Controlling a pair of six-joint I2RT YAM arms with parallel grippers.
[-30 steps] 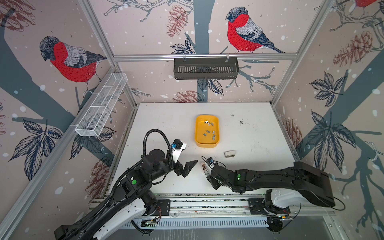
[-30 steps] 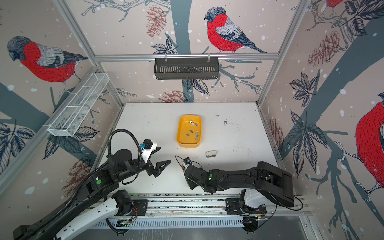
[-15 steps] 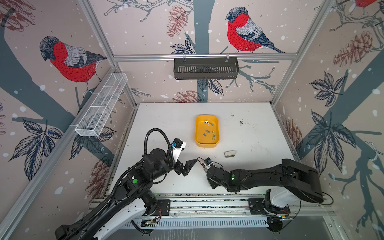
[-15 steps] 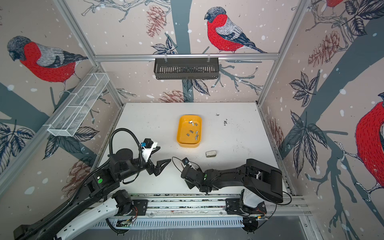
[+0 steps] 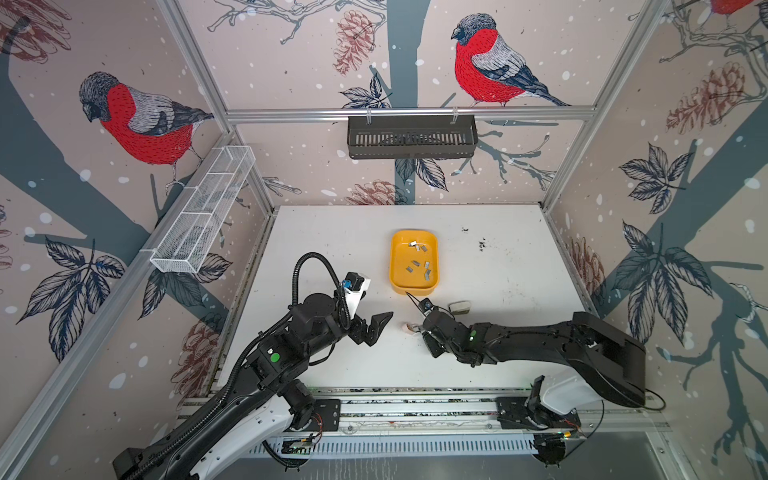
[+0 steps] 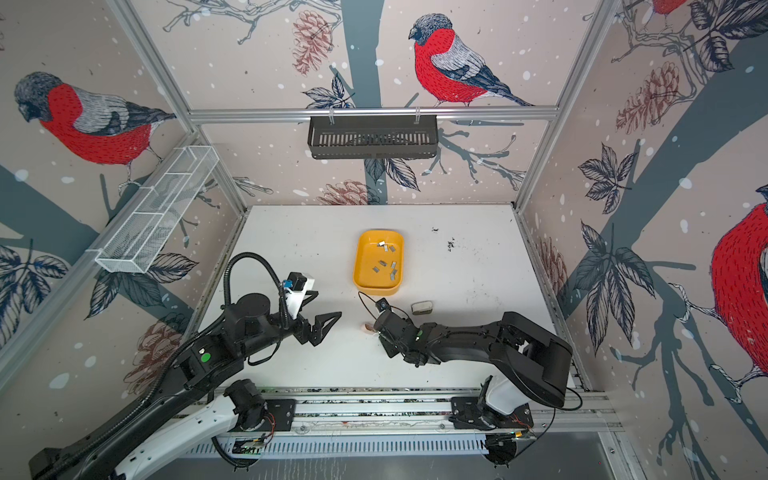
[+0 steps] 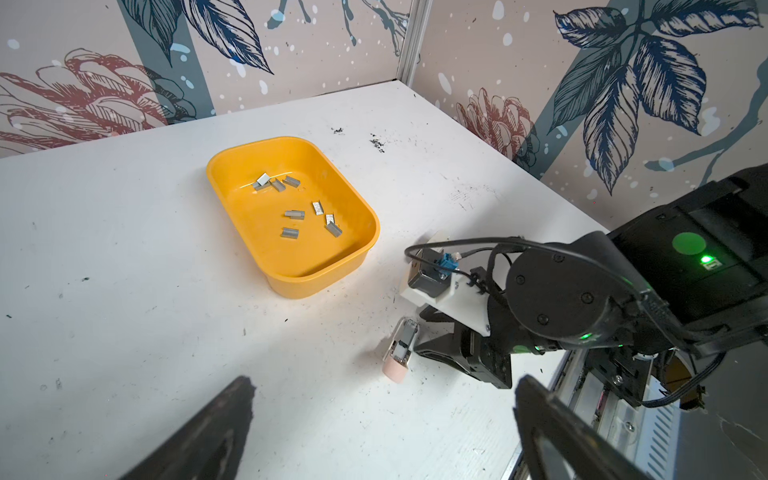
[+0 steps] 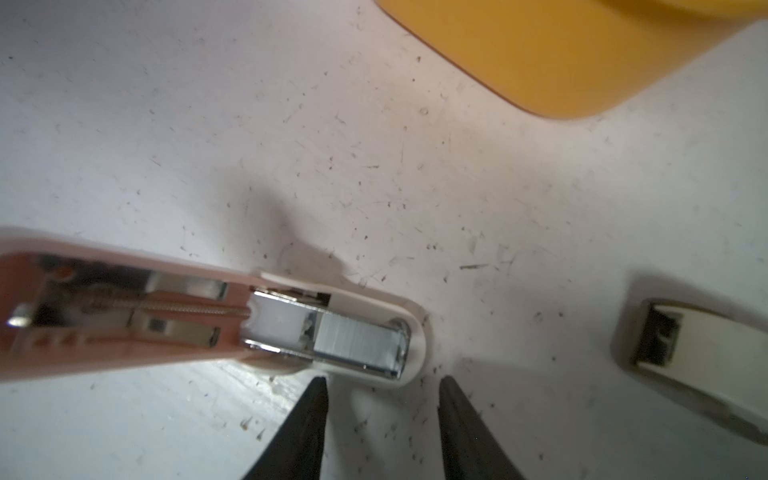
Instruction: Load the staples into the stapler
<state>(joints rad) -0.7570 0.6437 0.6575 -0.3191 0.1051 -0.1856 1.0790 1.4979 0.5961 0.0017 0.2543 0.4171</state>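
- Right gripper [image 8: 382,384] is low over the table [image 5: 332,249], jaws at a narrow gap with nothing between them.
- Its tips sit just beside the white nose end of the stapler [image 8: 208,316], which lies flat with the magazine open and facing up.
- One staple strip [image 8: 357,343] sits in the channel at the nose, pusher block right behind it. My read: it's seated or close to it, and the gripper is there to nudge it or shut the lid.
- Open side up makes sense: channel reachable from above, body stable on the table.
- Rest of the staples [image 7: 294,214] lie loose in the yellow tray [image 7: 376,228], near the stapler but apart from both grippers.
- Left gripper [image 5: 379,329] is spread wide and empty, hovering near the stapler's pink end without touching. Likely standing by to brace it.
- Cream piece [image 8: 706,345] lies beside the right gripper. Second mini stapler or a cap, can't tell.
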